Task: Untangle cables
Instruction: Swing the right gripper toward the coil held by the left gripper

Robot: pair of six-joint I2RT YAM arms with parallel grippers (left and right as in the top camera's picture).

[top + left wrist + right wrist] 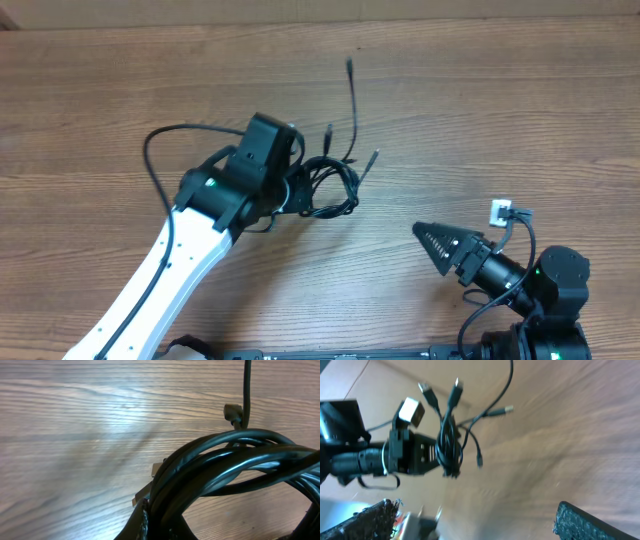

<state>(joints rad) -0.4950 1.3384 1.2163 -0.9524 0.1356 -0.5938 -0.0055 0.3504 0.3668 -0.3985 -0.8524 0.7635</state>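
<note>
The left pincer (300, 192) gripped the knotted bundle of thin black cables (335, 185), apparently raised off the brown wooden worktop (500, 100) for loosening; the right pincer (432, 240) hung released, near right.

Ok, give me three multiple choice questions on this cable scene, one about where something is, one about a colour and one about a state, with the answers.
1. Where is the tangle of cables?
A. At the left fingers
B. Beneath the right fingers
C. Lying apart from both arms

2. What colour are the cables?
A. White
B. Black
C. Red

3. How do the right fingers stand?
A. Shut on a cable
B. Shut on nothing
C. Open, holding nothing

Answers:
1 A: the bundle bunches right at the left fingers, which grip it.
2 B: every cord is black, with only the small plug ends lighter.
3 C: the right wrist view shows the right fingers spread wide, clear of the cables.
</note>
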